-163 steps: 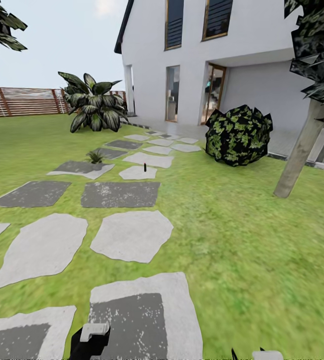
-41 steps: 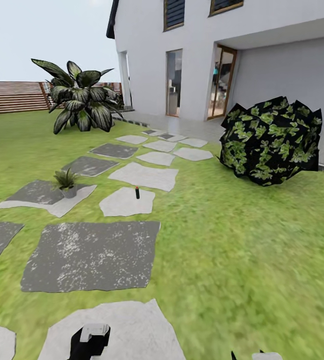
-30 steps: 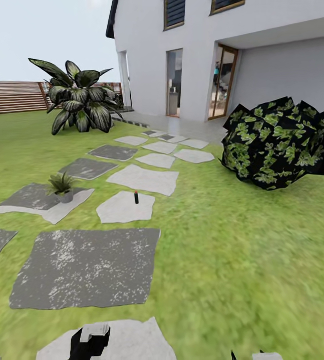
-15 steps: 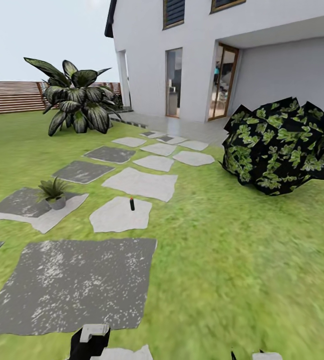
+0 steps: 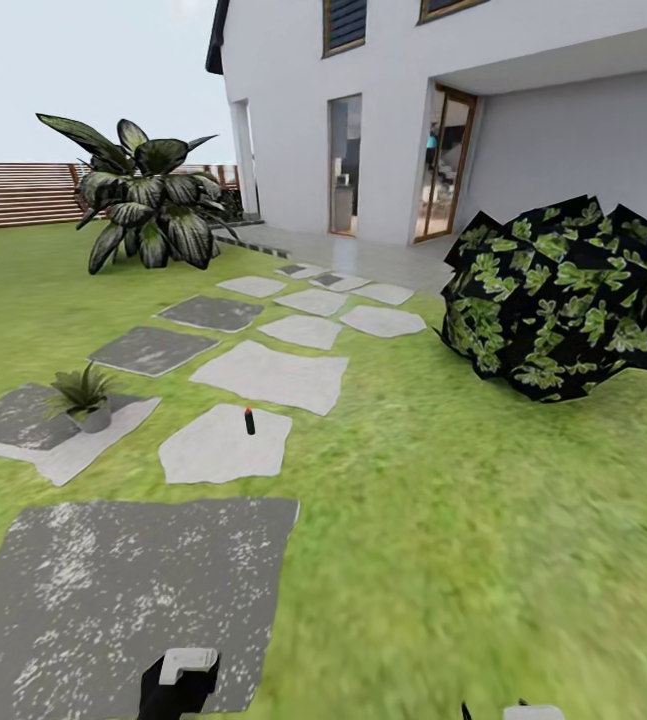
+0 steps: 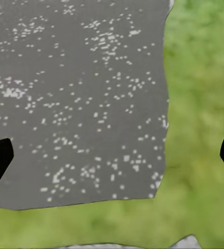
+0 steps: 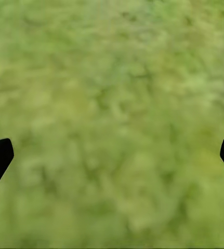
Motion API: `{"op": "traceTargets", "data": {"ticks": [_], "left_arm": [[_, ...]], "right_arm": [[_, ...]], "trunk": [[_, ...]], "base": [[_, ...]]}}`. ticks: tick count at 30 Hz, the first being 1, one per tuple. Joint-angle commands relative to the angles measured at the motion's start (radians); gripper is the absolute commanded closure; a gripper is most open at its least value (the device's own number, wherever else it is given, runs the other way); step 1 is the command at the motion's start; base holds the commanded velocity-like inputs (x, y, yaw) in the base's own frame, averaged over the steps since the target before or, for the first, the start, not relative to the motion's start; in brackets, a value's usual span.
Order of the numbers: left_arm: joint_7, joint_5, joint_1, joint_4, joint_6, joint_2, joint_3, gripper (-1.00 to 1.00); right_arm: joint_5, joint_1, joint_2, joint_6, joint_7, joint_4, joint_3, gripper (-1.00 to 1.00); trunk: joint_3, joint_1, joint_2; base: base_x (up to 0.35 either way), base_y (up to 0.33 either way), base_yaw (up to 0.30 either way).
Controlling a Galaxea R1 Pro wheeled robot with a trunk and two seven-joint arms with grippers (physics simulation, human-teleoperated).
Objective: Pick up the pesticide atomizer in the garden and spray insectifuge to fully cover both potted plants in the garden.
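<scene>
The sprayer [image 5: 249, 421], a small dark bottle with a reddish cap, stood upright on a pale stepping stone [image 5: 218, 450] at about eleven o'clock from the robot, well apart from both arms. One potted plant [image 5: 84, 394] sat on a grey stone at ten o'clock; no second pot could be made out. The left gripper [image 6: 112, 155] hung over a speckled dark slab [image 5: 113, 590] with its fingers spread wide and nothing between them; the right gripper [image 7: 112, 155] was equally wide and empty above the lawn [image 5: 483, 520].

The bottle looked slim and probably light, so a base stop too close or a low, sideways reach could tip it off the stone into the grass. Its spray direction was too small to tell, risking a wrong-way grasp.

Compared with the earliest view, the robot had rolled forward: bottle, pot and bush [image 5: 561, 292] appeared larger and nearer, and the tree trunk at two o'clock had left the picture.
</scene>
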Motion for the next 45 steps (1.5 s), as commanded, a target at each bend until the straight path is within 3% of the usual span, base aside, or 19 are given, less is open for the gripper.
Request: {"op": "traceTargets", "data": {"ticks": [1, 45], "left_arm": [[0.0, 0.0, 0.0, 0.0, -0.003, 0.0, -0.001, -1.0], [0.0, 0.0, -0.001, 0.0, -0.003, -0.001, -0.001, -1.0]], "right_arm": [[0.0, -0.001, 0.0, -0.003, 0.0, 0.001, 0.0, -1.0], [0.0, -0.001, 0.001, -0.004, 0.0, 0.001, 0.0, -1.0]], "trunk": [[-0.001, 0.0, 0.0], [-0.001, 0.0, 0.0]], "base": [[0.283, -0.155, 0.0], [0.283, -0.155, 0.003]]}}
